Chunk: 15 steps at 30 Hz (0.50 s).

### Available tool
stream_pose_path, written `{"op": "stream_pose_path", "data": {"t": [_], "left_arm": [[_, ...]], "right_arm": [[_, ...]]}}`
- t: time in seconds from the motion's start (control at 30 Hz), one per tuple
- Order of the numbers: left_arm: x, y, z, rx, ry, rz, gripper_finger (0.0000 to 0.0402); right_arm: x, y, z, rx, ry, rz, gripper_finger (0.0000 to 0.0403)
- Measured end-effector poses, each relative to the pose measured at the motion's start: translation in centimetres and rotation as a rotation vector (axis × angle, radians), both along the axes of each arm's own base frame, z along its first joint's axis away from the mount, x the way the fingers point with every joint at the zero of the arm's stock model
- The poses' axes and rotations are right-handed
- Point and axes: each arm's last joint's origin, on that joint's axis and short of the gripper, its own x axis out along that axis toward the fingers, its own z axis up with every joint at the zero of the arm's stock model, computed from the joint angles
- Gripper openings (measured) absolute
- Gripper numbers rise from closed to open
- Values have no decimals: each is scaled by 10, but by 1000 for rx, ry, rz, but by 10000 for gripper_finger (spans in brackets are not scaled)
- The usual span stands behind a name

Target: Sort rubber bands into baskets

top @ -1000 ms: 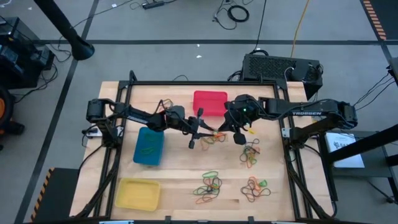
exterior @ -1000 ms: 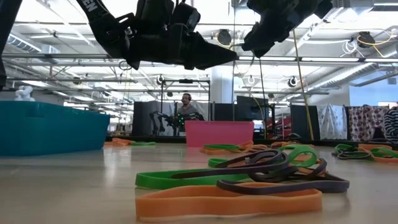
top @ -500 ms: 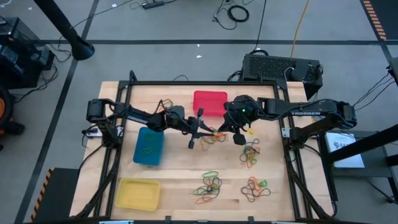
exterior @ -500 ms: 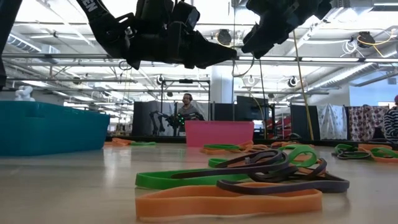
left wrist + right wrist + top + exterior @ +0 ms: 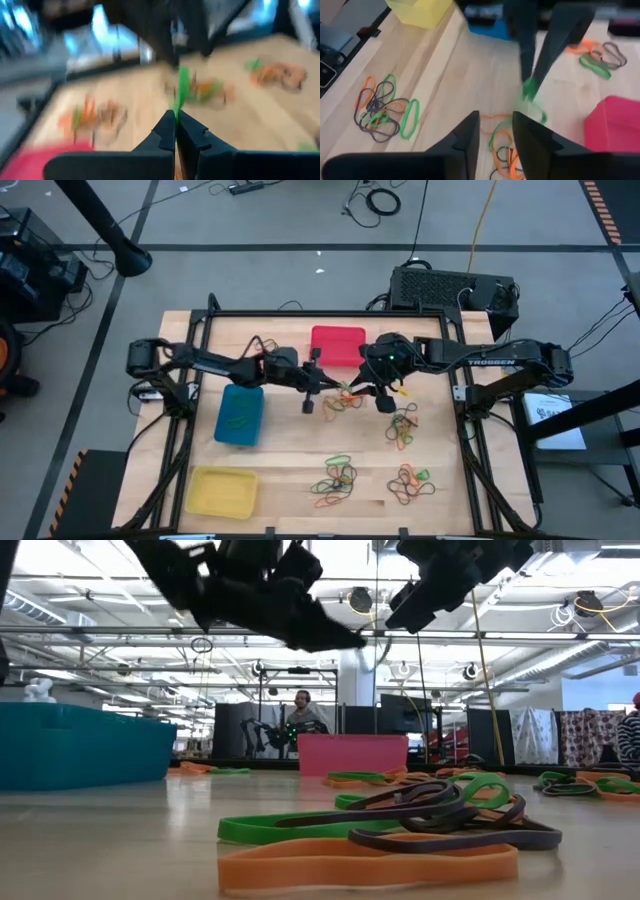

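My left gripper (image 5: 309, 402) is over the table's middle, shut on a green rubber band (image 5: 181, 90); the band also shows in the right wrist view (image 5: 529, 90). My right gripper (image 5: 378, 398) is open and empty to its right, above a pile of orange, green and dark bands (image 5: 340, 402). The red basket (image 5: 337, 345) stands at the far middle, the blue basket (image 5: 239, 415) at the left with a band in it, and the yellow basket (image 5: 222, 490) at the near left. More band piles lie at the right (image 5: 403, 427) and near the front (image 5: 335, 478) (image 5: 412, 483). My left gripper pinches the green rubber band's one end (image 5: 176, 112) between its two fingertips. The fingers slant downward from the table's left. The band stretches on past the fingertips, thin and drawn long; whether its lower end (image 5: 532, 111) is clear of the pile, I cannot tell.
A small bunch of bands (image 5: 265, 347) lies at the far left beside the red basket. The two grippers are close together over the table's middle. Bare wood lies between the blue basket and the front piles. A black frame (image 5: 455, 395) edges the table.
My left gripper, now shut on the green band, has shifted a little toward the table's left and tipped its fingers further down. My right gripper has stayed in place and begun to open.
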Motion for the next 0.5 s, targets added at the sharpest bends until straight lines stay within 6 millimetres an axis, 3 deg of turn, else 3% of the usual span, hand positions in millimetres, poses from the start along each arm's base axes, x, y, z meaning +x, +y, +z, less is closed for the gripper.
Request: {"op": "stream_pose_path", "data": {"t": [0.2, 0.5], "left_arm": [[-31, -8, 23, -64, 376, 163, 2], [-104, -26, 41, -238, 878, 476, 3]], "right_arm": [[1, 0, -8, -19, 47, 23, 149], [22, -3, -36, -47, 105, 64, 160]]}}
